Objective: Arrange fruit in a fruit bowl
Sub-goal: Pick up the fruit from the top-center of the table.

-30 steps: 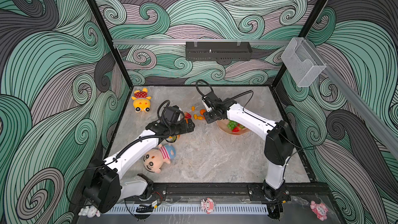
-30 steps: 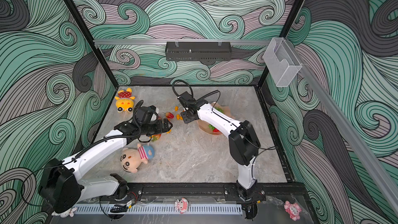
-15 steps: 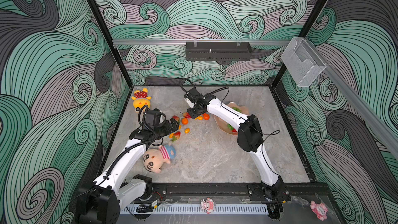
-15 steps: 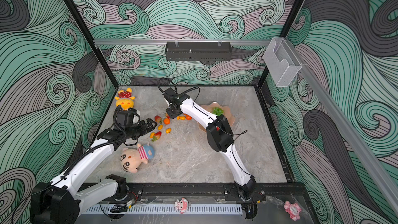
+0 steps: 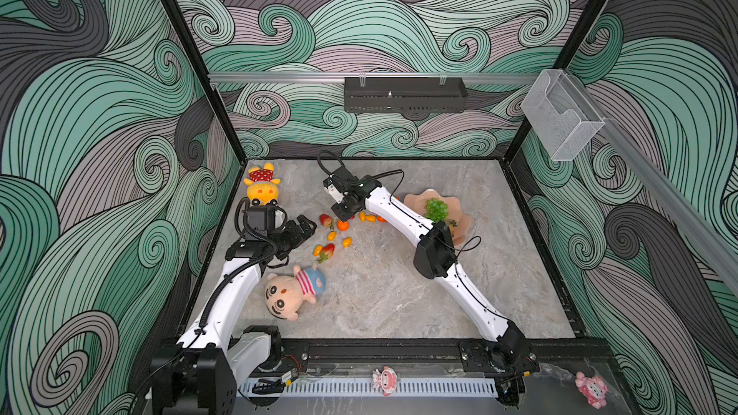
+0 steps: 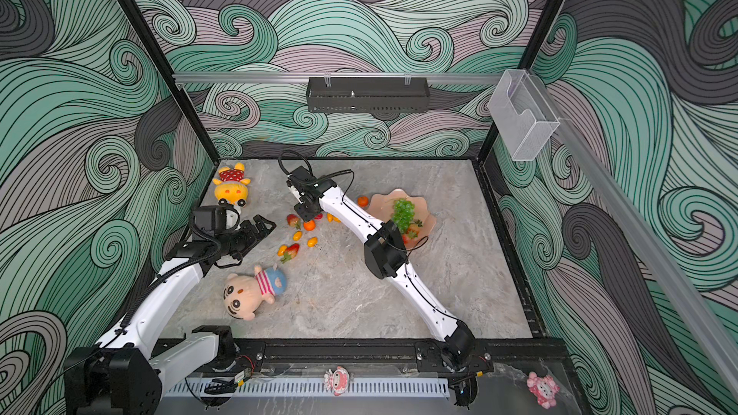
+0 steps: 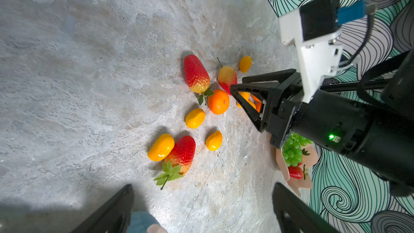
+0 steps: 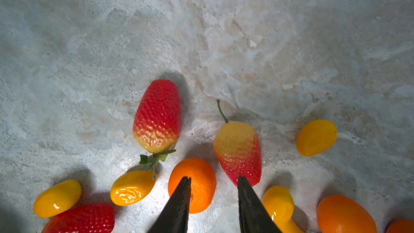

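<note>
The peach-pink fruit bowl [image 5: 414, 198] stands at the right and holds a green grape bunch [image 5: 436, 208] and a strawberry [image 6: 413, 229]. Loose fruit lies on the floor left of it: strawberries [image 5: 326, 220] [image 5: 328, 250], a tangerine [image 5: 343, 225] and several kumquats [image 5: 346, 241]. My right gripper [image 5: 344, 215] hangs open just over that tangerine [image 8: 197, 184], which lies partly under one finger. The other fingertip is by a pale strawberry [image 8: 238, 151]. Nothing sits between the jaws. Left of the cluster my left gripper [image 5: 305, 225] stands wide open and empty [image 7: 202, 186].
A yellow plush doll [image 5: 261, 189] lies at the back left and a boy doll [image 5: 293, 295] lies in front of the fruit, near my left arm. A clear box [image 5: 561, 117] and a black rack [image 5: 403, 93] hang on the walls. One tangerine [image 6: 362, 201] rests beside the bowl.
My right gripper has swung left from beside the bowl to above the loose fruit, its jaws narrowing a little. My left gripper has drawn back to the left, away from the fruit.
</note>
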### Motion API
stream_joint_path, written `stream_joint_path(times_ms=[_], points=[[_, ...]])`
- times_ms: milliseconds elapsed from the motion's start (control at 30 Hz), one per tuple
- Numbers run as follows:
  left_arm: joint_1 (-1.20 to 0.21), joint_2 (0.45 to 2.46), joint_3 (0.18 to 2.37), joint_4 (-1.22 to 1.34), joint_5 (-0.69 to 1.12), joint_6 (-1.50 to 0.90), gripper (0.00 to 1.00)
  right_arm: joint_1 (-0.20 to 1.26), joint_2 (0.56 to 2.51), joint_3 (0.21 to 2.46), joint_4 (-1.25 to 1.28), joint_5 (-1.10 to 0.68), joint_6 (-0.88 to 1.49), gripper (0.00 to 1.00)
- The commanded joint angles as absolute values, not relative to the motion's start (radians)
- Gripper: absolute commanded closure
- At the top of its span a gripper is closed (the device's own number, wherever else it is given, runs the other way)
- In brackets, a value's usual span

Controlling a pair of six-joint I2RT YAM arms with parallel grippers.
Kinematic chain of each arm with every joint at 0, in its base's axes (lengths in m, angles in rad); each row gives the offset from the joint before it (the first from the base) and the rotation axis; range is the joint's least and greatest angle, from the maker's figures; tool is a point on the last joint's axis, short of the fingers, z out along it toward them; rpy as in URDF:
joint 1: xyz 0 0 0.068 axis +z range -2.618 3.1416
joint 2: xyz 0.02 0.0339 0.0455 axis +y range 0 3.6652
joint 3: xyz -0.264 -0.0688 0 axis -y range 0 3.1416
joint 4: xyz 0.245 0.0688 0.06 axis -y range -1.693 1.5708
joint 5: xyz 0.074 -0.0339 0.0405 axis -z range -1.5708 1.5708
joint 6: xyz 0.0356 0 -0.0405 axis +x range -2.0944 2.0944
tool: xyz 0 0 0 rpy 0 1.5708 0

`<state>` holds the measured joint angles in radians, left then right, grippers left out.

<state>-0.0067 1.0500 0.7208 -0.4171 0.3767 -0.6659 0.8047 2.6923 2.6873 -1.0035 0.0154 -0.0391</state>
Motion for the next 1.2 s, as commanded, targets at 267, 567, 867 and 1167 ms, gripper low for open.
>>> stream_joint_path(times_ms=[267,567,867,1167], points=[[0.012,1.077,0.723,-0.424,0.447,-0.676,0.01,0.815,2.764,2.747,-0.885,0.022,-0.107,0.55],[0.014,1.108,0.75,-0.454,0.483,-0.651,0.01,0.813,2.796,2.757,-0.851,0.068,-0.119,0.5],[0.017,1.121,0.757,-0.458,0.498,-0.649,0.01,0.811,2.809,2.75,-0.867,0.133,-0.131,0.52],[0.017,1.12,0.756,-0.459,0.5,-0.648,0.01,0.809,2.813,2.747,-0.868,0.132,-0.127,0.6]])
